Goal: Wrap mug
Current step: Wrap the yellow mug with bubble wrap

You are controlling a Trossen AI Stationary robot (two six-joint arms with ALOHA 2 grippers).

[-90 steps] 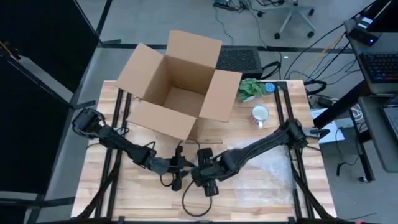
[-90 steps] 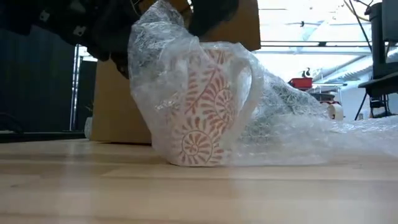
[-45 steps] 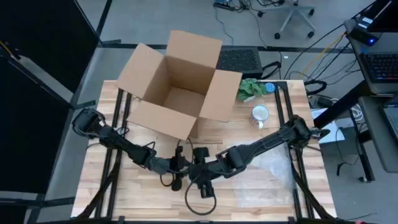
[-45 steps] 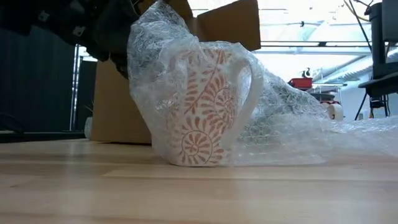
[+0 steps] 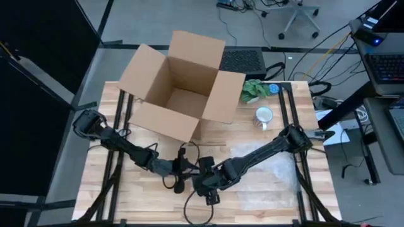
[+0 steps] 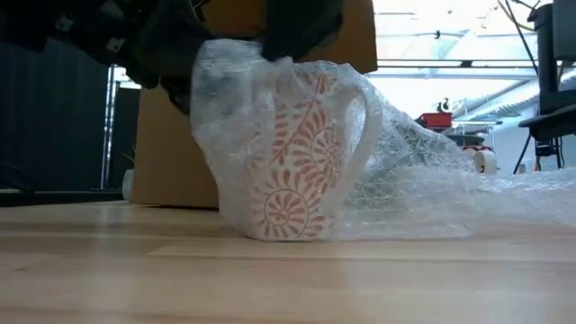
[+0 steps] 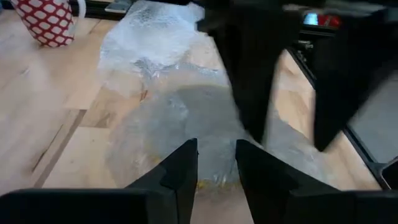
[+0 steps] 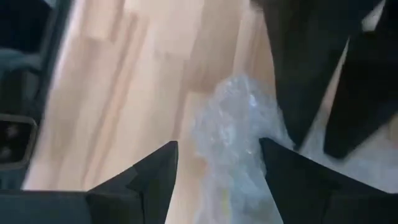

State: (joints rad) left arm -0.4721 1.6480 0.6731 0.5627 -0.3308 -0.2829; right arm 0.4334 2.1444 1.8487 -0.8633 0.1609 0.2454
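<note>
right tool: open, back down on wrap top; peak flattened
left tool: nearly closed, grip unclear
mug: unmoved

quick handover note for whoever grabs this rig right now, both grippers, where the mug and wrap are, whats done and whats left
Left gripper: nearly closed, low at the mug's top, fingers straddling bubble wrap.
Right gripper: open, right over the wrap bunched on the mug.
Patterned mug: upright on the table's near middle, handle showing through the wrap.
Bubble wrap: draped over the mug, the rest trailing flat along the table toward the right arm's side.
Cardboard box: open at the far side, with another mug next to it.
Done: wrap pulled over the mug.
Left: tuck the loose tail round; nothing boxed yet.
</note>
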